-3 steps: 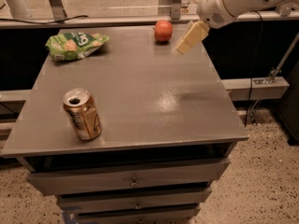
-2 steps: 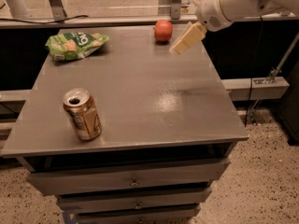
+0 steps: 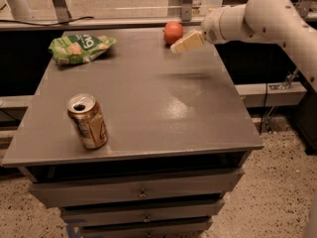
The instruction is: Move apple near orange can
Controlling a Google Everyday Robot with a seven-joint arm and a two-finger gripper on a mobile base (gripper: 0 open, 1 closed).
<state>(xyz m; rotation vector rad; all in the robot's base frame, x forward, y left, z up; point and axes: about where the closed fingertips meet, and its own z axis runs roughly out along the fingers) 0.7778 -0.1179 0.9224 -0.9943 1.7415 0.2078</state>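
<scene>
**Desk:** Where does the apple sit?

**Operator:** The apple [image 3: 173, 32] rests at the far edge of the table [image 3: 148, 98], right of centre. My gripper [image 3: 187, 42] hangs just beside it, on its right and a little toward the camera, at the end of the arm [image 3: 267, 14] reaching in from the right. Whether it touches the fruit, I cannot tell. The gripper is fully open.

**Desk:** And the target?

**Operator:** The can [image 3: 88, 121] stands upright at the near left, well apart from the apple. The bag [image 3: 80, 47] lies at the far left.

**Desk:** So the step in hand is the grasp?

**Operator:** That is my reading: nothing is lifted, and the move across is not begun. A round, smooth fruit near an edge can roll off if nudged from the side, so I want to centre over it and close across its widest part, not push at it.

**Desk:** After that?

**Operator:** I lift clear of the table, carry it diagonally toward the near left, and set it down beside the can without knocking it. The can looks light and may tip.
</scene>
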